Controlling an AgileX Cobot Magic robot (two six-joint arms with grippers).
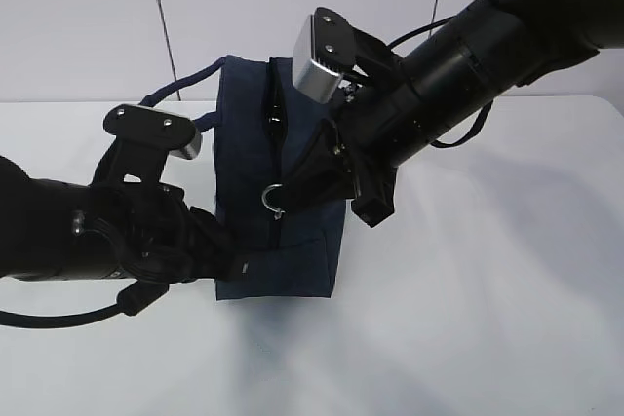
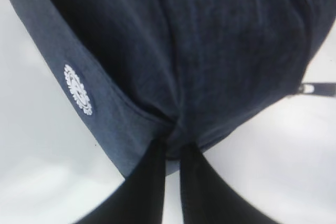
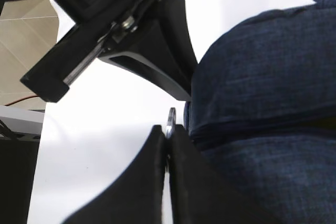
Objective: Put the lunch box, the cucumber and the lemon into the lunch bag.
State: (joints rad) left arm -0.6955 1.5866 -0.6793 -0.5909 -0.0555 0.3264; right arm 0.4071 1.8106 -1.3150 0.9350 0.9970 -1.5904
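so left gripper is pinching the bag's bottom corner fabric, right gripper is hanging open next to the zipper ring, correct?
Not quite. The right gripper is not open: the right wrist view shows its fingers closed on the metal ring pull. The rest holds: the left gripper pinches the lunch bag fabric at a bottom corner.

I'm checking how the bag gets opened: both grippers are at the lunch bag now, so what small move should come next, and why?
Probably the left gripper should open and let go of the bag's corner. The right gripper's fingers are pinched on the ring, the left gripper grips the lunch bag corner to brace it, and the zipper looks mostly open.
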